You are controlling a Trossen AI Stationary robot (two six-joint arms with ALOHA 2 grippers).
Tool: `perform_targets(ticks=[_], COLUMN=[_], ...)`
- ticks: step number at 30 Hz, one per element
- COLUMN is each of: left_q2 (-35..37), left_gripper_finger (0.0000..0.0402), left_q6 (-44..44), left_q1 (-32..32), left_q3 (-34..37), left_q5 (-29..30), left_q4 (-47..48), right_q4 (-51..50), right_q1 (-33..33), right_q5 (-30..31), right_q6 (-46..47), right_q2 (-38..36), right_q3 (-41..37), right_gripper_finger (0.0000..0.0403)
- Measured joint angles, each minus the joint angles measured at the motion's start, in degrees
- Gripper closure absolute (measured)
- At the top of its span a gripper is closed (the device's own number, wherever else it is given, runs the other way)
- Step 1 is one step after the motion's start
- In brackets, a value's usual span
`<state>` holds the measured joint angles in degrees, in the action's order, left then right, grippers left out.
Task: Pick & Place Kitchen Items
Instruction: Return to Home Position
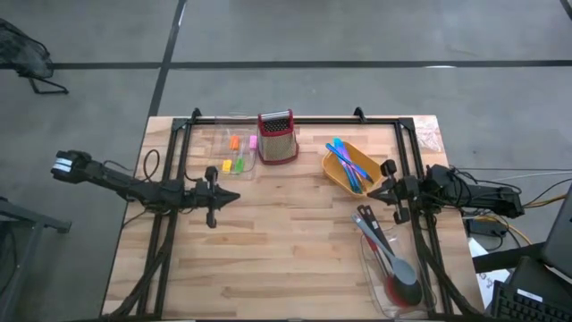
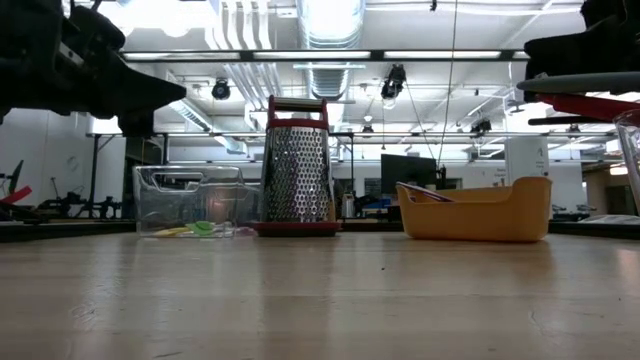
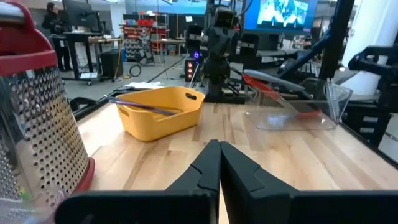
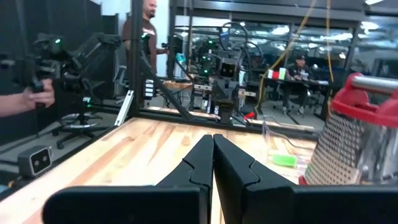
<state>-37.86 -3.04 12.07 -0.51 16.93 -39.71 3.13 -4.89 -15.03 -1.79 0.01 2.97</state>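
Blue and purple utensils (image 1: pixel 349 161) lie in orange tray (image 1: pixel 335 175) just right of grater (image 1: pixel 277 136). Small coloured pieces (image 1: pixel 234 154) sit just left of it. Long spoons (image 1: pixel 386 255) lie well right, nearer the front. Left gripper (image 1: pixel 234 198) and right gripper (image 1: pixel 371 193) are both pressed together and empty. Best retract level, clear of the tray rim. The piece shapes are unclear.

Left gripper (image 1: pixel 231 198) held level, fingers (image 3: pixel 205 169) pressed together, tips aimed at the right gripper (image 1: pixel 374 194) opposite, its fingers (image 4: pixel 200 162) also pressed together, the two sets of tips well apart.
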Motion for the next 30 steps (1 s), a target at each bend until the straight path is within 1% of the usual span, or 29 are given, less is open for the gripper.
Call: perform_targets(ticks=[3, 9, 13, 16, 18, 23, 30], left_q2=[1.8, 4.7, 4.7, 4.7, 4.7, 4.7, 4.7], left_gripper_finger=[0.0389, 0.0391, 0.0393, 0.0386, 0.0381, 0.0373, 0.0377], left_q6=[1.2, 3.4, 4.8, 4.7, 3.0, 3.0, 3.0], left_q1=[0.8, 1.4, 1.4, 1.4, 1.4, 1.4, 1.4], left_q3=[0.0, 0.0, 0.0, 0.0, 0.1, 0.1, 0.1], left_q5=[-0.1, 0.1, 0.2, 0.3, 0.3, 0.3, 0.3], left_q4=[2.1, 2.0, 2.5, 3.9, 3.8, 3.8, 3.8], right_q4=[-1.4, -3.3, -3.4, -3.4, -3.4, -3.4, -3.4], right_q1=[0.0, 0.0, 0.0, 0.0, 0.0, 0.0, 0.0], right_q5=[-1.7, -1.8, -1.6, -1.6, -1.6, -1.5, -1.5], right_q6=[-2.8, -3.4, -5.4, -7.2, -7.2, -7.2, -7.2], right_q2=[0.0, 0.0, 0.1, 0.1, 0.2, 0.4, 0.9], right_q3=[0.8, 1.5, 1.3, 1.3, 1.2, 1.2, 1.2], right_gripper_finger=[0.0394, 0.0394, 0.0394, 0.0394, 0.0394, 0.0394, 0.0394])
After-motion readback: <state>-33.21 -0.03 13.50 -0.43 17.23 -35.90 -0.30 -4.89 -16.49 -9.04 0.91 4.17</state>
